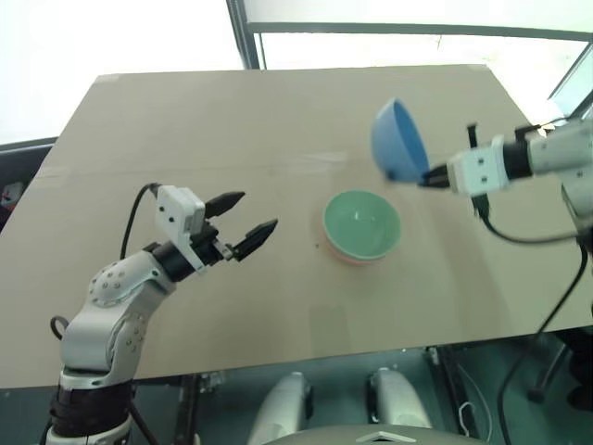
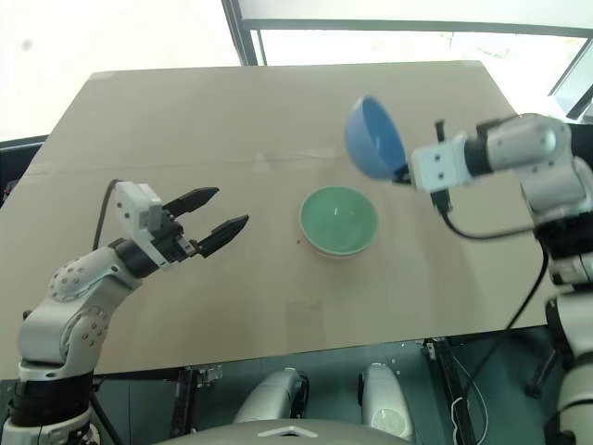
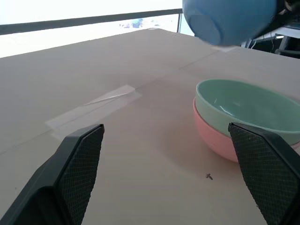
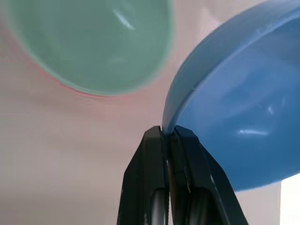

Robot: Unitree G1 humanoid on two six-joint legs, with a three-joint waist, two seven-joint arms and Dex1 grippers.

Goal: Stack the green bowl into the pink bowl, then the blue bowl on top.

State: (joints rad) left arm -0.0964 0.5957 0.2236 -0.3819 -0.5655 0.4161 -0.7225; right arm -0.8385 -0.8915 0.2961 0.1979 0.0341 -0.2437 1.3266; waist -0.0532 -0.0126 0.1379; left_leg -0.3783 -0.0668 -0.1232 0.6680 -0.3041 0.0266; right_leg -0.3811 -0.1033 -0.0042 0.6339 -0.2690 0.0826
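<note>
The green bowl (image 1: 362,222) sits nested inside the pink bowl (image 3: 213,136) near the middle of the table; only the pink rim and lower wall show beneath it. Above and to the right of that stack hangs the blue bowl (image 1: 398,141), tipped on its side. My right gripper (image 1: 429,176) is shut on the blue bowl's rim, the fingers (image 4: 154,150) pinching the edge. My left gripper (image 1: 248,221) is open to the left of the stack, clear of it, with nothing between its fingers (image 3: 77,159).
The bowls rest on a tan cardboard-covered table (image 1: 232,120) with a strip of clear tape (image 3: 93,108) across it. A window frame (image 1: 246,32) stands behind the far edge. A black cable (image 1: 556,306) hangs from my right arm.
</note>
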